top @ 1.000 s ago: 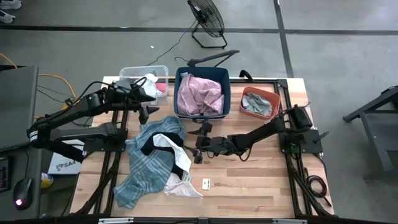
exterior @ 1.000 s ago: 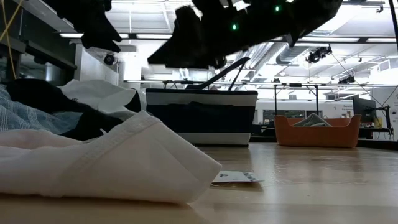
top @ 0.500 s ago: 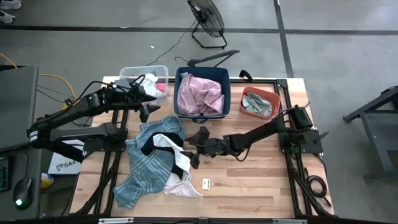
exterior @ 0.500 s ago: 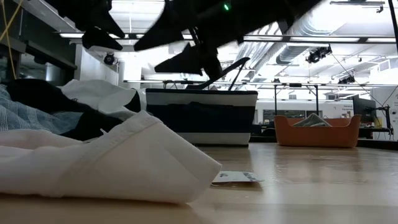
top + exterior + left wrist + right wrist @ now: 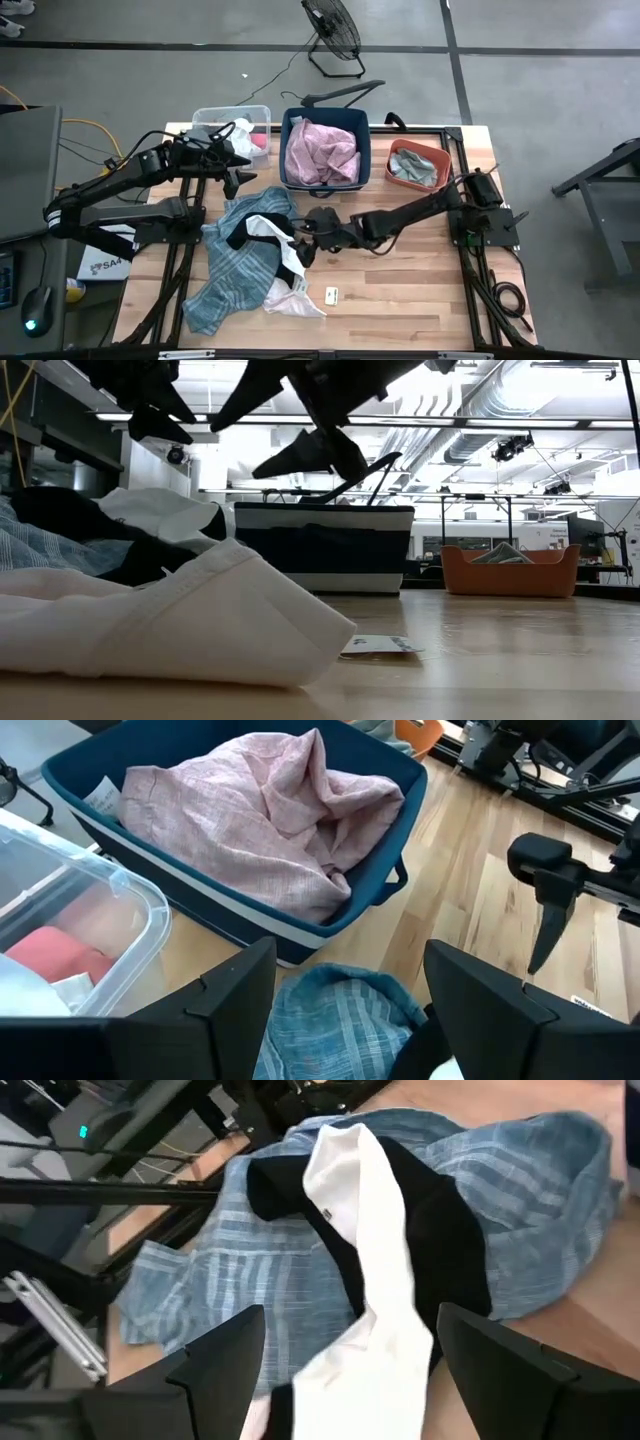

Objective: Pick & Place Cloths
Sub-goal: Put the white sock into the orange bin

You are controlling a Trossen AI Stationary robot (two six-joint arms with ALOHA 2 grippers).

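Note:
A teal-blue plaid cloth (image 5: 235, 270) lies crumpled on the table's left half, with a white cloth with black trim (image 5: 285, 258) draped over it. My right gripper (image 5: 304, 240) hovers open just above that white cloth's edge; the right wrist view shows the white cloth (image 5: 365, 1270) and plaid (image 5: 250, 1260) between its fingers. My left gripper (image 5: 234, 181) waits open in the air by the bins, above the plaid's far end (image 5: 335, 1020). A mauve-pink cloth (image 5: 322, 150) fills the blue bin. Grey-green cloth (image 5: 416, 168) sits in the orange bin.
Along the far edge stand a clear bin (image 5: 205, 120) holding white and red fabric, the blue bin (image 5: 365, 150) and the orange bin (image 5: 432, 155). A small white paper tag (image 5: 331, 294) lies on bare wood near the pile. The table's right half is bare wood.
My right gripper has turned nearly in place over the cloth pile, staying above it with its fingers apart. The cloths and my left arm have kept still.

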